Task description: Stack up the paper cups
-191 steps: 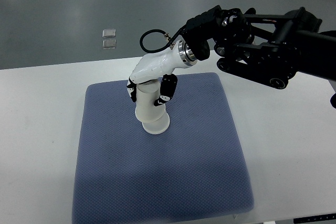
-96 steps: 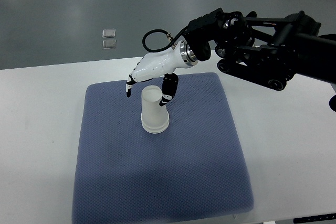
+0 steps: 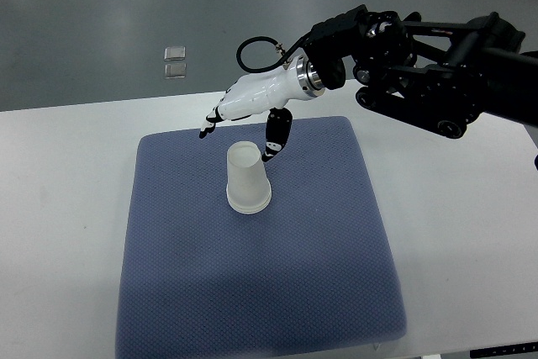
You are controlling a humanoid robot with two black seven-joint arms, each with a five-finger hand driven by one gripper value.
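Standing free at frame centre on mat [image 3: 252,283]: cups [image 3: 248,179], upside down. Right hand [image 3: 246,107] lifted off since earlier, fingers spread, empty.

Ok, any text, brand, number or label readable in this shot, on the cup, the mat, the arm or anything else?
None can be read.
White paper cup, upside down on the blue-grey textured mat: plain, no print visible.
White-shelled right hand and its black arm: no legible markings.
Two small clear square objects on the grey floor beyond the white table: too small to tell.
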